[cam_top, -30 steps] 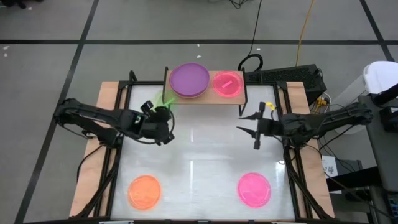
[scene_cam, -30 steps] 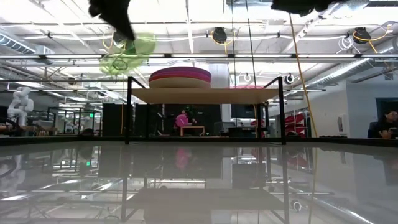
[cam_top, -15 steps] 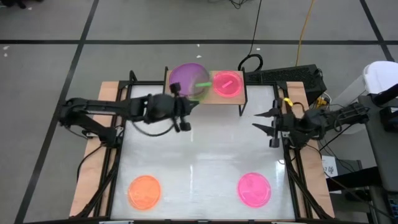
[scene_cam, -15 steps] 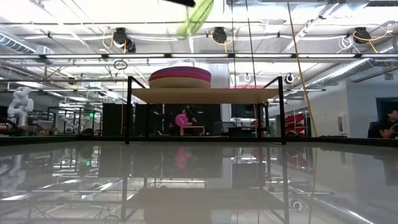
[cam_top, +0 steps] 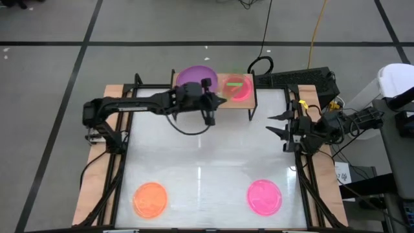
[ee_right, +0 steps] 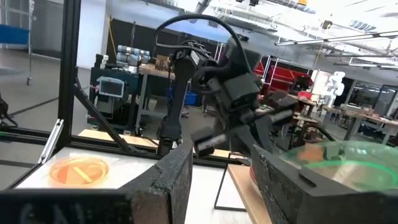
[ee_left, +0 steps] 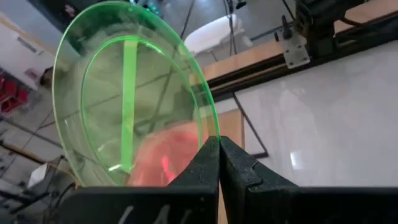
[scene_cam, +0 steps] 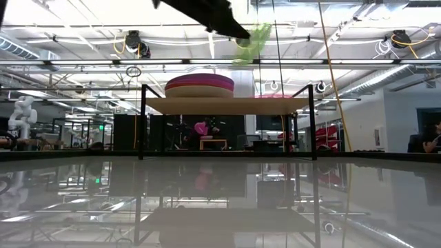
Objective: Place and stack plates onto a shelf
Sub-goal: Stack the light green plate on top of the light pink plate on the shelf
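My left gripper (cam_top: 218,99) reaches over the light-wood shelf (cam_top: 213,101) and is shut on a clear green plate (ee_left: 130,106). The green plate (cam_top: 237,85) hangs in the air above the pink plate (cam_top: 234,92), which lies flat on the shelf's right part. A purple-topped stack of plates (cam_top: 193,77) sits on the shelf's left part. In the low view the green plate (scene_cam: 253,38) is well above the shelf board (scene_cam: 224,105). My right gripper (cam_top: 283,127) waits open near the table's right edge. An orange plate (cam_top: 151,197) and a magenta plate (cam_top: 264,196) lie near the table's front. My left gripper pinches the green plate's rim (ee_left: 208,127) between its two fingers (ee_left: 239,171), reaching level from the table's left. The plate is lifted clear and tilted, stretching away from the fingers over the pink plate.
Black frame rails (cam_top: 304,175) run along both sides of the white tabletop (cam_top: 207,162). Cables and a dark box (cam_top: 304,79) lie behind the shelf's right end. The shelf's thin black legs (scene_cam: 142,124) stand at the table's far side.
My left gripper has carried the green plate from beside the shelf's left front corner up and toward the table's right, across the purple stack, to a spot over the pink plate. The plate has turned in the hold. My right gripper has drawn back toward the table's right edge.
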You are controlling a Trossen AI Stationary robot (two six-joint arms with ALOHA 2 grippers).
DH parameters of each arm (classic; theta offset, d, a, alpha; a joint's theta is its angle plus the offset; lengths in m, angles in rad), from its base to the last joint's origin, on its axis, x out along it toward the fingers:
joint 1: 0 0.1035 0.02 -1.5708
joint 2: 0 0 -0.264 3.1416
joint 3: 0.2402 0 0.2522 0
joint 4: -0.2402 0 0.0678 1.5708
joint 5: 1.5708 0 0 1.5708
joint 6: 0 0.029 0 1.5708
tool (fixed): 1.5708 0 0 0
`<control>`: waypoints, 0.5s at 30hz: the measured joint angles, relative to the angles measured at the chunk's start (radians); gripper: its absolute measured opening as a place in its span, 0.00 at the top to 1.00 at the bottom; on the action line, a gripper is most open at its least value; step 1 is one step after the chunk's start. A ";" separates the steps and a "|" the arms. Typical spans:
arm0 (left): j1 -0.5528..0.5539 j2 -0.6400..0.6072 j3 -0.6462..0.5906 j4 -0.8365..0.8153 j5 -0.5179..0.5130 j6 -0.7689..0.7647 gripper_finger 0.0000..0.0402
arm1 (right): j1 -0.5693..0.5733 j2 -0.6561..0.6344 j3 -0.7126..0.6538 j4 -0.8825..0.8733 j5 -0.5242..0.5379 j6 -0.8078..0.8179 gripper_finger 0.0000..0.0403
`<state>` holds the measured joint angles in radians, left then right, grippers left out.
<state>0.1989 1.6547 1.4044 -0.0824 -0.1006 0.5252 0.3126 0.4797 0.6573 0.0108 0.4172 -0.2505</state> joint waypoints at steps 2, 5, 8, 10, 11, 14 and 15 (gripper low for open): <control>0.000 0.049 0.059 -0.038 0.004 0.021 1.00 | 0.000 0.000 0.000 0.000 0.000 0.000 0.64; -0.001 0.129 0.161 -0.112 0.006 0.065 1.00 | 0.000 0.000 0.000 0.000 0.000 0.000 0.64; 0.000 0.195 0.244 -0.179 0.003 0.097 1.00 | 0.000 0.000 -0.005 0.001 0.000 0.001 0.64; 0.004 0.231 0.278 -0.183 -0.003 0.118 0.99 | 0.000 0.000 -0.013 0.000 0.000 0.000 0.64; 0.005 0.246 0.292 -0.180 -0.004 0.130 0.98 | 0.000 0.000 -0.017 0.000 0.000 0.000 0.64; 0.018 0.286 0.319 -0.184 -0.010 0.154 0.97 | 0.000 0.000 -0.031 0.001 0.000 0.000 0.64; 0.024 0.297 0.323 -0.183 -0.011 0.154 0.97 | 0.000 0.000 -0.036 0.000 0.000 0.002 0.64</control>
<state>0.2231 1.9519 1.7276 -0.2652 -0.1119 0.6790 0.3122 0.4793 0.6211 0.0112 0.4171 -0.2490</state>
